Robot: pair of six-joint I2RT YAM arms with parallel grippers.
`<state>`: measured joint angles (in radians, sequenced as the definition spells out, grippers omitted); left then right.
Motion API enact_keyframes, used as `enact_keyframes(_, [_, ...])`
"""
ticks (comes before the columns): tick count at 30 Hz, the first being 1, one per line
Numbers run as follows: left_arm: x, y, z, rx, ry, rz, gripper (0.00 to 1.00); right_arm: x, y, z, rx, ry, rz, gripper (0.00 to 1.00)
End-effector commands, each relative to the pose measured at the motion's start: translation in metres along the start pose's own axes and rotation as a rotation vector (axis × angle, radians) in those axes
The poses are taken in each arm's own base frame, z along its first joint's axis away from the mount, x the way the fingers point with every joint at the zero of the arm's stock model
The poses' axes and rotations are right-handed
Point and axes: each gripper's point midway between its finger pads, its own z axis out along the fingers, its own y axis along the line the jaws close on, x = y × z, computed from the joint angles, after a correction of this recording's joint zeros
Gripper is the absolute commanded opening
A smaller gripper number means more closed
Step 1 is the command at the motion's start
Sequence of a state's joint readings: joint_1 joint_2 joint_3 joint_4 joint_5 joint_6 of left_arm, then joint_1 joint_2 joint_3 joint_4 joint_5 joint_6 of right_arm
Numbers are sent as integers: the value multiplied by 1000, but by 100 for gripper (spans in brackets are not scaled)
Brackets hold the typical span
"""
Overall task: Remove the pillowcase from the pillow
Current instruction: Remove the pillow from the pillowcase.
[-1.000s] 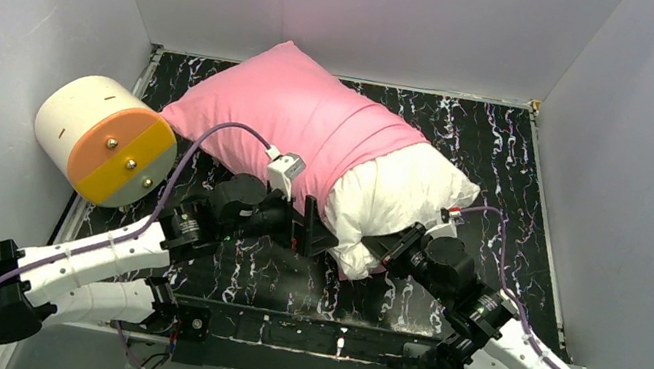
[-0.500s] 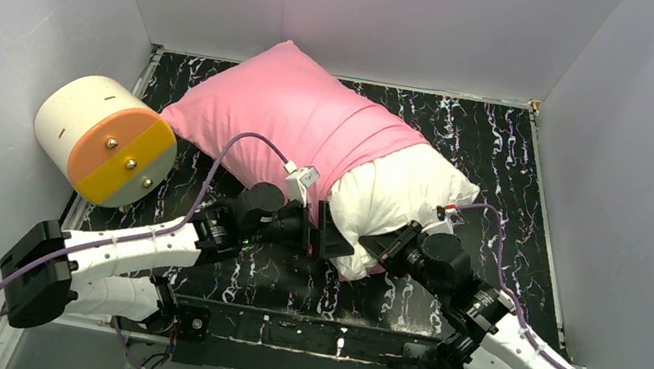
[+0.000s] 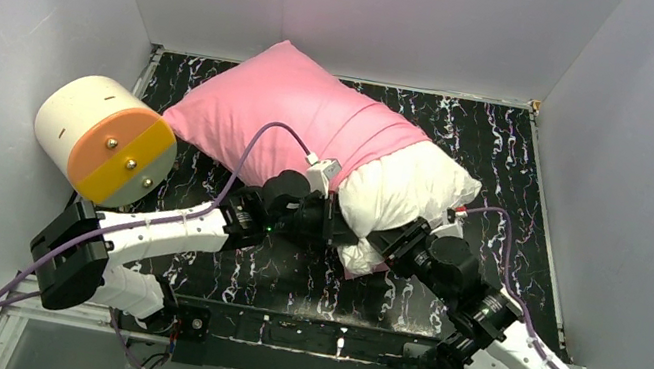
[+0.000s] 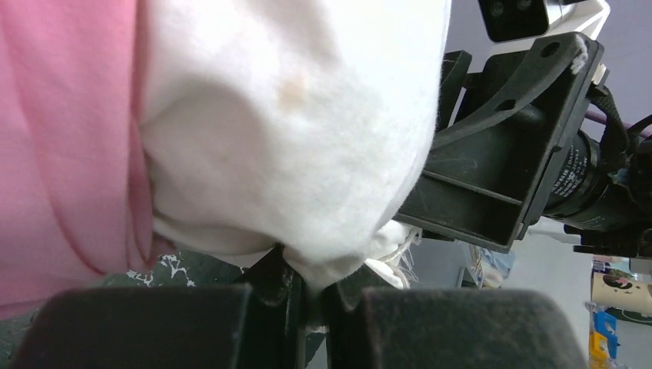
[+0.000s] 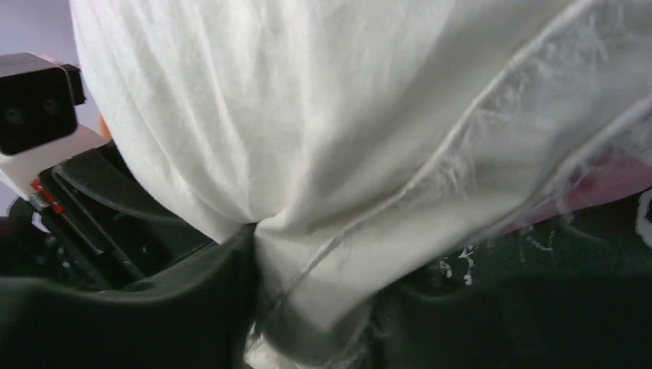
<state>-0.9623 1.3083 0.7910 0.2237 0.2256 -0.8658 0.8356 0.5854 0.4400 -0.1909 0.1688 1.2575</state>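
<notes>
The pink pillowcase (image 3: 296, 108) covers the back-left part of the white pillow (image 3: 408, 189); the pillow's front-right end sticks out bare. My left gripper (image 3: 342, 231) is at the pillow's near corner. In the left wrist view it (image 4: 311, 288) is shut on a pinch of the white pillow (image 4: 292, 115), with the pillowcase (image 4: 61, 154) at the left. My right gripper (image 3: 380, 245) meets the same corner from the right. In the right wrist view its jaws (image 5: 315, 307) stand apart, with loose pillow fabric (image 5: 307, 115) bulging between them.
A cream cylinder with an orange-and-yellow end (image 3: 102, 140) lies at the table's left edge, close to the pillowcase's corner. The black marbled table (image 3: 507, 176) is boxed in by grey walls at the back and both sides. The two grippers nearly touch.
My left arm has reached right to the pillow's near corner and shut on the white fabric. My right gripper's jaws have widened on that same corner.
</notes>
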Motion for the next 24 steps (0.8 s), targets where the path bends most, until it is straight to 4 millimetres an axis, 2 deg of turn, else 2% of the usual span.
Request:
enact_keyframes(1, [-25,-50,-12,146,-63,41,0,-9,45,-22,-166,-16,38,68])
enact_keyframes(2, [-28,-54,-14,155,-68,43,0,-6,41,-23,-169,-7,43,78])
enact_keyframes(4, [-30,-60,-15,171,-66,44,0,0,37,-24,-196,14,47,90])
enact_keyframes(7, [-31,-68,-16,203,-60,31,0,7,37,-23,-256,34,74,98])
enact_keyframes(13, [-30,-80,-16,261,-44,3,0,1,47,-11,-372,-13,150,99])
enact_keyframes(19, [-30,-80,-22,260,-54,-3,0,-32,59,0,-358,-183,163,99])
enact_keyframes(24, [-29,-79,-28,261,-63,-10,0,-60,40,2,-246,-327,275,99])
